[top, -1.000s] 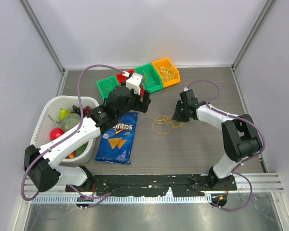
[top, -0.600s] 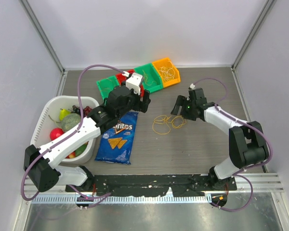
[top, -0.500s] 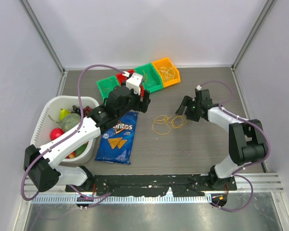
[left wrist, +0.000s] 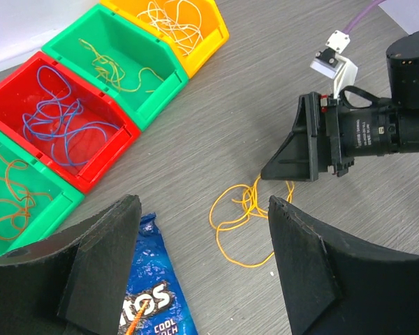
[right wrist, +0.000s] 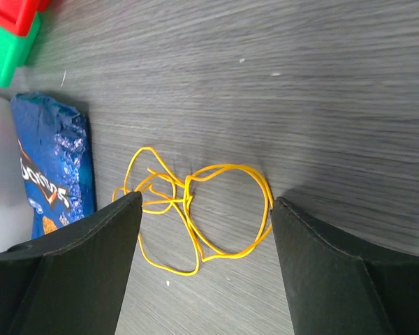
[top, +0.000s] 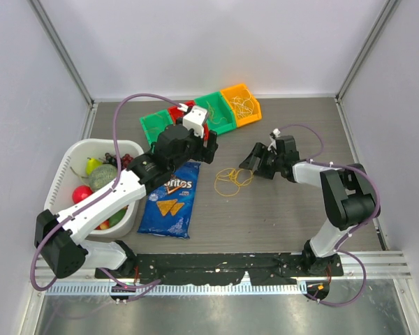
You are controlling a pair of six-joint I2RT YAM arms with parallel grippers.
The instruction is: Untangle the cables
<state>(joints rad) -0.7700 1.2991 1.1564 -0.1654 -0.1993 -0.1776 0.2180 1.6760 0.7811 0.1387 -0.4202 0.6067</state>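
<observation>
Down on the grey wood-grain table (top: pixel 293 209), the cables (top: pixel 230 180), a small knot of thin yellow loops, lie loose on the bare surface just right of the blue foil Doritos chip bag (top: pixel 171 199) and not touching it. The right gripper (top: pixel 257 162) is low over the table at the right end of the tangle with its fingers spread wide. From its own wrist camera the loops sit squarely in the gap between the two black fingers (right wrist: pixel 63 272), flat on the table and not pinched. One rounded loop reaches close to the right-hand finger, and whether it touches is hard to say. The left gripper (left wrist: pixel 204 202) hangs above the top of the chip bag, its jaws parted too, with nothing between them. Its camera looks past them at the tangle and the other gripper's nose beside it. Along the far side runs a slanted row of plastic bins. The orange-yellow bin (left wrist: pixel 208 49) holds pale yellow strands, the green bin (left wrist: pixel 105 31) olive ones, the red bin (left wrist: pixel 101 167) blue ones, and the end green bin (left wrist: pixel 49 209) orange ones. Over on the left stands a white plastic basket (top: pixel 63 174) holding fruit and vegetables.
</observation>
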